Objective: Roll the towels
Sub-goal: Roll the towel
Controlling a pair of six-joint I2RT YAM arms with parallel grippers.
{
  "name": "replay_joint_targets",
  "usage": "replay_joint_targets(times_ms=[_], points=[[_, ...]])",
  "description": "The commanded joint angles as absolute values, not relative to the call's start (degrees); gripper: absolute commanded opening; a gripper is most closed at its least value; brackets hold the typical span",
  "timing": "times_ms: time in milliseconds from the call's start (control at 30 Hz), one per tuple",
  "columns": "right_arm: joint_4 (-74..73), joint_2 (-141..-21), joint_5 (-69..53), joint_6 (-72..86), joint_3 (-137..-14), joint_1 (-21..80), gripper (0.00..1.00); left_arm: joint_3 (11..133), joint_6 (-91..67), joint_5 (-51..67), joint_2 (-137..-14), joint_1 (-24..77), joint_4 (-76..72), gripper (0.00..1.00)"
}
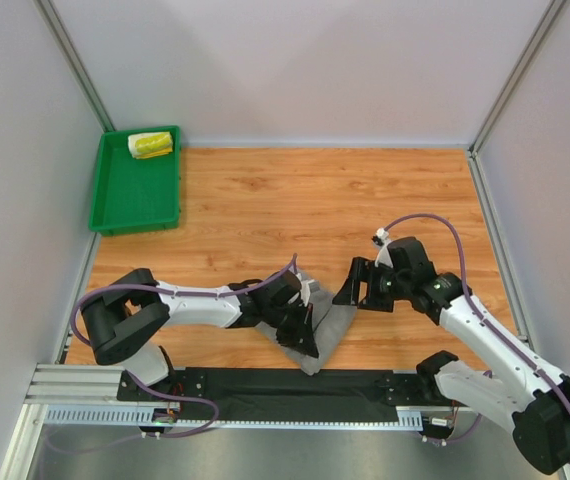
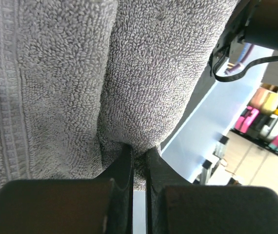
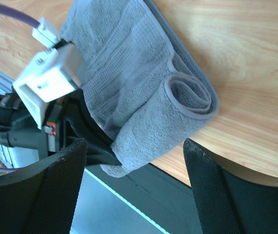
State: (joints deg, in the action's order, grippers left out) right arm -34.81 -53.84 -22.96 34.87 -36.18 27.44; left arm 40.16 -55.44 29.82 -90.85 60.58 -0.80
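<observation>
Green tray (image 1: 130, 195) — far-left corner (against the wall) — on wooden table (image 1: 345, 200).

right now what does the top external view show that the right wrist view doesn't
Only top external: the green plastic tray at the far left corner, holding a rolled white-yellow printed towel. Only right wrist: the spiral end of the grey terry towel. Both: that towel, partly rolled on the wooden table, pinched by the left gripper.
</observation>
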Motion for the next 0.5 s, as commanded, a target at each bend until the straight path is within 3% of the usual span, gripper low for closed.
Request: replay_joint_targets(times_ms=[0,467], points=[[-30.3,-53.6,-26.2,36.6,-34.4,27.3,0.81,39.3,-56.7,33.4,-90.9,58.5,-4.1,0.00],[-22.0,-57.6,-27.7,39.1,-27.2,27.2,0.81,39.1,-58.4,42.9,-96.5,52.7,-8.7,0.00]])
